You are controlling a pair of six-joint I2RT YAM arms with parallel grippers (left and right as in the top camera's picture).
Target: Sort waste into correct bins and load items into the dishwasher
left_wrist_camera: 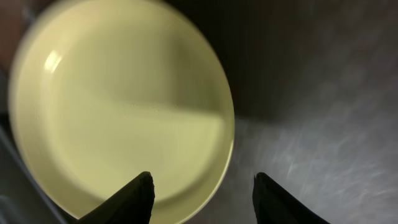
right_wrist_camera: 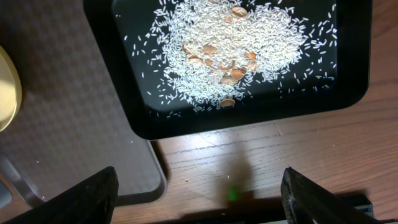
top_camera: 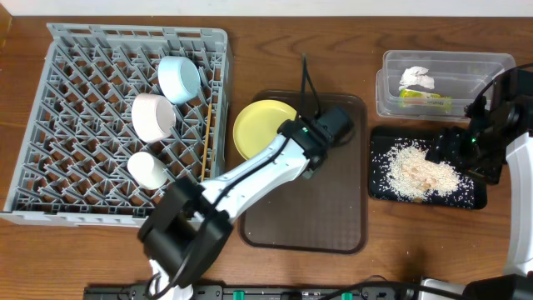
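The round yellow plate (top_camera: 260,127) lies on the brown tray (top_camera: 304,212), at its left edge next to the grey dish rack (top_camera: 75,125). My left gripper (top_camera: 291,133) is open right over the plate's right rim; in the left wrist view the plate (left_wrist_camera: 118,106) fills the left part of the frame and the rim lies between the two fingers (left_wrist_camera: 202,186). In the rack sit the light blue bowl (top_camera: 179,77), the pink-white bowl (top_camera: 153,116), the white cup (top_camera: 147,169) and the chopsticks (top_camera: 207,137). My right gripper (top_camera: 441,150) is open and empty above the black tray (top_camera: 475,196) of rice scraps (right_wrist_camera: 224,43).
The clear tub (top_camera: 441,83) at the back right holds the white tissue (top_camera: 416,77) and the green-and-yellow wrapper (top_camera: 425,98). The right arm stands at the table's right edge. Bare wood lies in front of the black tray (right_wrist_camera: 261,149).
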